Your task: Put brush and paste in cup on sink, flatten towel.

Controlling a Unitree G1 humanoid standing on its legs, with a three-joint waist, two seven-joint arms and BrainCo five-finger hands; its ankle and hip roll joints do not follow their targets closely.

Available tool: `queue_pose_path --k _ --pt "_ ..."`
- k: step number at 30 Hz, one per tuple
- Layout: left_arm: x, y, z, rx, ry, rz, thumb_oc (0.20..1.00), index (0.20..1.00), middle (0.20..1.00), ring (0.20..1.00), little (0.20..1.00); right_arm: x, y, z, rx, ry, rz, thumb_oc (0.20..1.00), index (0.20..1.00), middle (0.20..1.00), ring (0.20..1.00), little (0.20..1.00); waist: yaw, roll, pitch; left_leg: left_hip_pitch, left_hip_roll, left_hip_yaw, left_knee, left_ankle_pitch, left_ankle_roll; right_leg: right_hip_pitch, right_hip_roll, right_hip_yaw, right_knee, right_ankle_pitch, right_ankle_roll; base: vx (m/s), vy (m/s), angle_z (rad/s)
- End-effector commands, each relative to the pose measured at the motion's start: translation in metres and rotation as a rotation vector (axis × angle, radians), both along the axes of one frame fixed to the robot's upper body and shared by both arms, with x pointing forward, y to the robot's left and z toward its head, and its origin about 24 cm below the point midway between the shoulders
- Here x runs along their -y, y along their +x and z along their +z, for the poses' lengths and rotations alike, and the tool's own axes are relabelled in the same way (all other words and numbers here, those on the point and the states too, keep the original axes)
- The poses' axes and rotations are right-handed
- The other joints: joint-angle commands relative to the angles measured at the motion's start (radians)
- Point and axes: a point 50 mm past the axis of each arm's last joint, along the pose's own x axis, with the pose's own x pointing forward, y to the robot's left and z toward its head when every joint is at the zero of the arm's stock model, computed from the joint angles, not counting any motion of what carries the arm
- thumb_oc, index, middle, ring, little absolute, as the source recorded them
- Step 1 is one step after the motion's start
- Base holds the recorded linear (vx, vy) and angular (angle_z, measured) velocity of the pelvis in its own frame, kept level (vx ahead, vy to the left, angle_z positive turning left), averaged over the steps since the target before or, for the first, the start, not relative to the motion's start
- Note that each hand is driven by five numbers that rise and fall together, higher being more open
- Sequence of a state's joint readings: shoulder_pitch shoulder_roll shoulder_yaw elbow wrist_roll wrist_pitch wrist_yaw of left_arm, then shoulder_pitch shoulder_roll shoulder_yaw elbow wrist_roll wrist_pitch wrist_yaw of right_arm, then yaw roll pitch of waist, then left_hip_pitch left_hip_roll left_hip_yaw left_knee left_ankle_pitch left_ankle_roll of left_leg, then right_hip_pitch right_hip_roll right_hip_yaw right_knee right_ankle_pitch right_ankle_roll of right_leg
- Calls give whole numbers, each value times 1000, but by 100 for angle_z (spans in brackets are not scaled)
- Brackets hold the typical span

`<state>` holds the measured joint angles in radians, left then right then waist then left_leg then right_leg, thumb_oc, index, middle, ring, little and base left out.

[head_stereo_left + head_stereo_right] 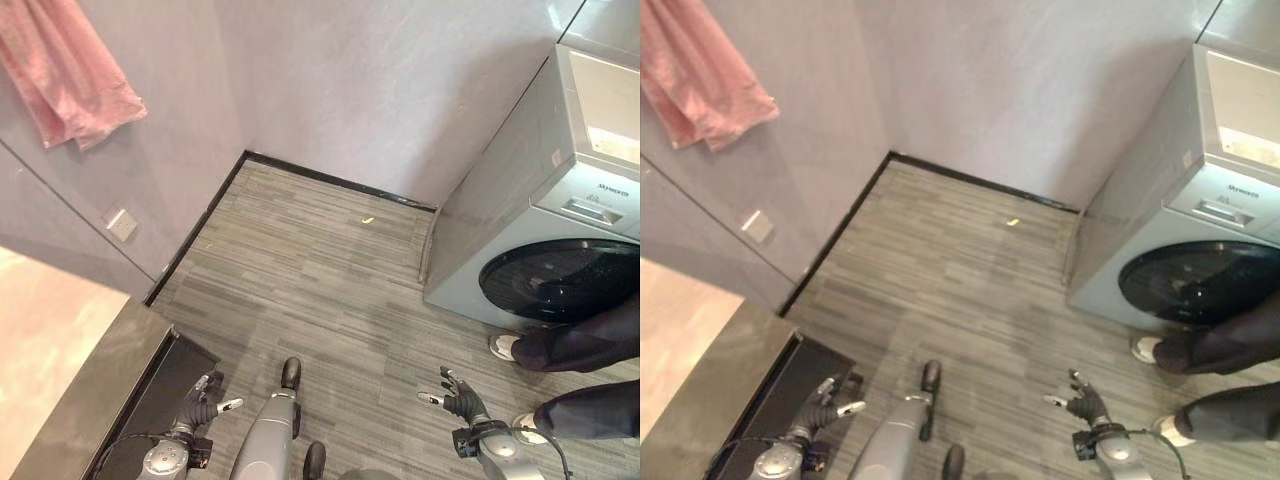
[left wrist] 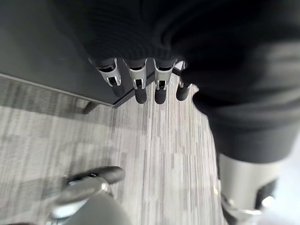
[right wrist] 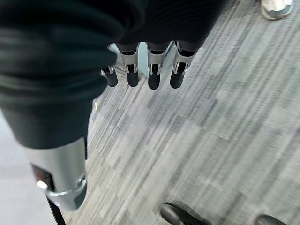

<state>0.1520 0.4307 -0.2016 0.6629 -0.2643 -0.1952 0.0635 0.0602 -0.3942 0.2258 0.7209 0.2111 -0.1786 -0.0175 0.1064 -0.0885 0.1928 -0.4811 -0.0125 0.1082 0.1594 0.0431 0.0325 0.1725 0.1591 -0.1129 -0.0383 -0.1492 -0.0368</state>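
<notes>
Up at the far left, a pink towel (image 1: 70,75) hangs bunched against the grey wall, its lower edge gathered into uneven folds rather than lying flat. Being soft cloth, it should be light and limp, giving way wherever it is pushed; I judge the best hold is a pinch at a lower corner or along the hem, drawing outward so the folds slide out instead of dragging the whole piece off its hanger. Below it, a pale countertop (image 1: 45,330) with a dark edge runs along the left side. It may belong to the sink, though the basin, cup, brush and paste cannot be made out from here.

Next, low in the scene, the left hand (image 1: 200,403) hangs beside the dark cabinet front (image 2: 51,51), its fingers (image 2: 136,82) straight and relaxed, spread slightly, holding nothing. Grey striped flooring (image 1: 320,260) fills the middle, with a small yellowish scrap (image 1: 368,219) lying near the far wall.

Further right, the right hand (image 1: 458,399) hovers above the floor, its fingers (image 3: 152,70) likewise extended and empty. Beyond it stands a washing machine (image 1: 560,230) with a dark round door, and a person's legs and shoes (image 1: 570,375) show at the right edge, close to that hand.
</notes>
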Motion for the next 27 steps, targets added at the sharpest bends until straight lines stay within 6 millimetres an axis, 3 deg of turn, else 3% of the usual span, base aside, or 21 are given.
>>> queue_pose_path --k 1,4,5,6,8,10,11,12,13,14,16,17,18,21,24,27 --pt "-10 13 20 102 58 -49 1000 1000 1000 1000 1000 4 -11 7 45 -13 16 1000 1000 1000 1000 1000 11 -32 -76 93 35 -41 6 77 -35 -86 -121 10 205 -52 112 255 180 -29" --pt "-15 8 21 90 61 -45 1000 1000 1000 1000 1000 -1 -15 2 27 13 5 1000 1000 1000 1000 1000 22 -66 -97 87 13 -36 79 9 -11 -64 -166 23 217 -29 143 256 212 0" --pt "-15 8 22 90 65 -54 1000 1000 1000 1000 1000 -3 -15 1 25 15 7 1000 1000 1000 1000 1000 28 -74 -100 84 8 -35 102 -11 -4 -66 -179 25 228 -10 153 253 290 -15" --pt "-15 9 24 89 76 -81 1000 1000 1000 1000 1000 -7 -14 1 26 27 19 1000 1000 1000 1000 1000 34 -83 -111 82 -8 -34 133 -49 12 -68 -208 39 254 57 180 252 316 -27" --pt "-15 9 24 90 79 -89 1000 1000 1000 1000 1000 -10 -14 1 25 33 25 1000 1000 1000 1000 1000 37 -85 -115 94 -15 -32 134 -66 19 -67 -225 38 258 80 190 159 206 -12" --pt "-14 8 25 86 89 -115 1000 1000 1000 1000 1000 -13 -13 1 26 44 29 1000 1000 1000 1000 1000 43 -85 -130 126 -32 -30 131 -95 35 -82 -262 48 317 179 217 127 186 26" --pt "-14 8 25 86 89 -115 1000 1000 1000 1000 1000 -13 -13 1 26 44 29 1000 1000 1000 1000 1000 43 -85 -130 126 -32 -30 131 -95 35 -82 -262 48 317 179 217 129 291 -4" --pt "-15 11 28 97 95 -122 1000 1000 1000 1000 1000 -15 -8 3 44 48 36 1000 1000 1000 1000 1000 41 -62 -118 162 -36 -43 128 -111 51 -153 -285 45 461 286 213 191 327 -19" --pt "-13 15 30 104 96 -143 1000 1000 1000 1000 1000 -16 -2 7 65 48 47 1000 1000 1000 1000 1000 13 -31 -100 212 -43 -80 109 -119 60 -216 -228 89 544 278 196 327 405 -3" --pt "-12 17 31 106 107 -165 1000 1000 1000 1000 1000 -17 0 9 77 53 53 1000 1000 1000 1000 1000 -16 -18 -93 252 -64 -120 90 -113 62 -282 -152 148 569 228 185 295 287 35" --pt "-10 19 31 109 110 -172 1000 1000 1000 1000 1000 -20 0 11 87 71 64 1000 1000 1000 1000 1000 -28 5 -87 300 -61 -127 80 -115 59 -355 -193 55 523 179 164 201 169 124" --pt "-10 19 31 108 109 -171 1000 1000 1000 1000 1000 -20 0 11 87 70 64 1000 1000 1000 1000 1000 -37 6 -82 305 -63 -135 82 -118 58 -345 -196 46 523 174 164 306 66 120" --pt "-8 18 29 103 106 -186 1000 1000 1000 1000 1000 -19 -2 10 86 73 61 1000 1000 1000 1000 1000 -60 13 -80 342 -74 -188 80 -130 57 -402 -145 74 463 116 151 324 9 46" --pt "-3 23 27 107 106 -197 1000 1000 1000 1000 1000 -16 -3 10 88 65 52 1000 1000 1000 1000 1000 -92 13 -62 406 -98 -253 63 -152 41 -469 -139 108 276 146 163 336 -16 62" --pt "2 27 26 110 106 -218 1000 1000 1000 1000 1000 -14 -7 9 75 65 52 1000 1000 1000 1000 1000 -116 9 -65 425 -117 -322 84 -165 24 -433 -115 196 220 172 176 245 -49 124" --pt "8 30 25 118 99 -233 1000 1000 1000 1000 1000 -11 -6 11 81 57 55 1000 1000 1000 1000 1000 -109 7 -80 406 -115 -344 116 -179 11 -394 -114 163 178 183 163 169 -105 119"
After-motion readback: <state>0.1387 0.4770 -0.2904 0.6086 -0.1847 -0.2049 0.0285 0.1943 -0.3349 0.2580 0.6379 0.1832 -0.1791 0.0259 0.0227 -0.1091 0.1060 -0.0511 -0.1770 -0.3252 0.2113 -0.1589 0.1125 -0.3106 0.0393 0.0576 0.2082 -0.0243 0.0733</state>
